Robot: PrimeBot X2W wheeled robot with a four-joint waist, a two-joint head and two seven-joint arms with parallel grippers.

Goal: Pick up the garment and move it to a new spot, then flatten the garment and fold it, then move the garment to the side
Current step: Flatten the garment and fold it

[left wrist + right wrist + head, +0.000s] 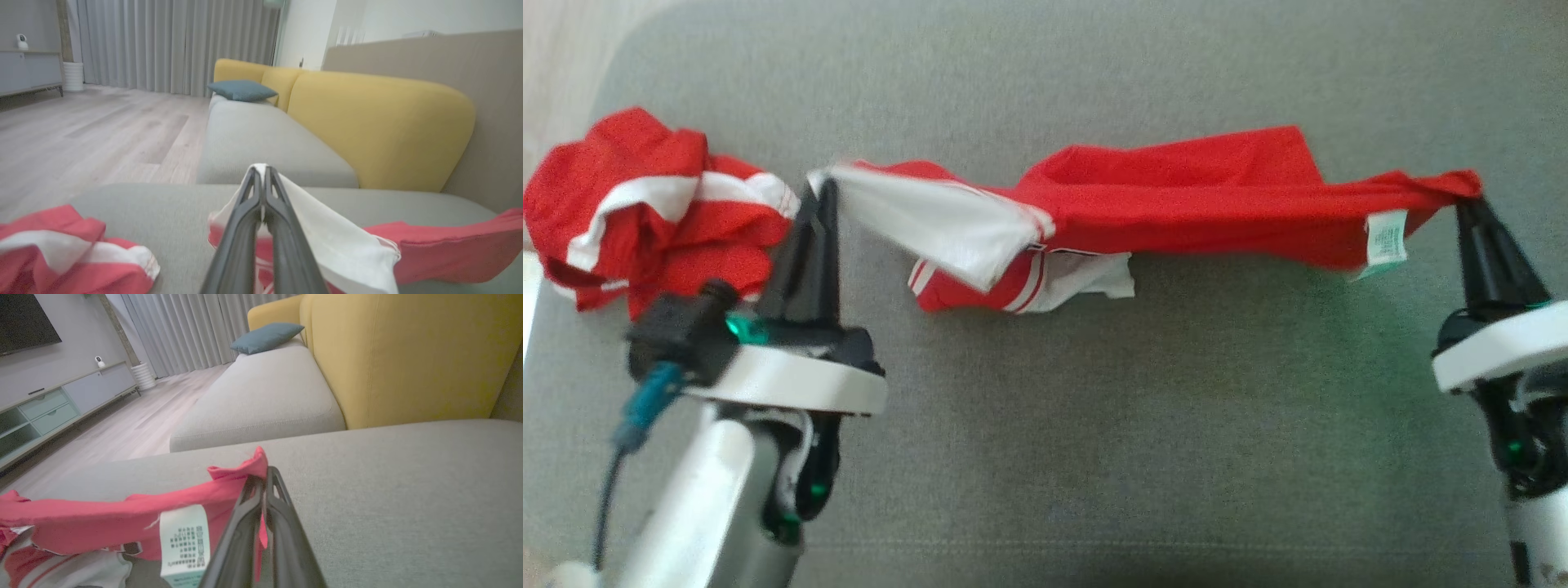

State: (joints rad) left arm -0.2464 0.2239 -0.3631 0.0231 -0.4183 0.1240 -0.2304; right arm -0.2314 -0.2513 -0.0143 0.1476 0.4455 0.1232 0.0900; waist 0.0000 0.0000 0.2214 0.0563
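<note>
We hold the red jersey garment with white panels and stripes [1176, 192] at two points.

**Grips**
- The left gripper [823, 186], at the centre left of the head view, has its jaws pressed together on a white edge of the fabric. The left wrist view shows that white cloth pinched at the tips.
- The right gripper [1467, 202], at the right edge of the head view, has its jaws clamped on a red corner. A white care label [1387, 237] hangs just beside that grip.

**Position of the garment**
- It spans the middle band of the frame between the two grippers.
- Its bunched lower folds hang close to, and perhaps touch, the grey fabric seat cushion [1094, 425].
- A second, crumpled red-and-white garment [645, 212] lies at the upper left, just beside the left gripper.

**Step in hand**
We judge this to be the pick-up and transfer. Both grips are set; flattening is not yet done.

**Next move**
1. Raise both arms together.
2. Keep them spread so that the cloth stays taut.
3. Set it down on open cushion away from the crumpled garment.

The red corner is a thin hold and may slip under tension.
</note>
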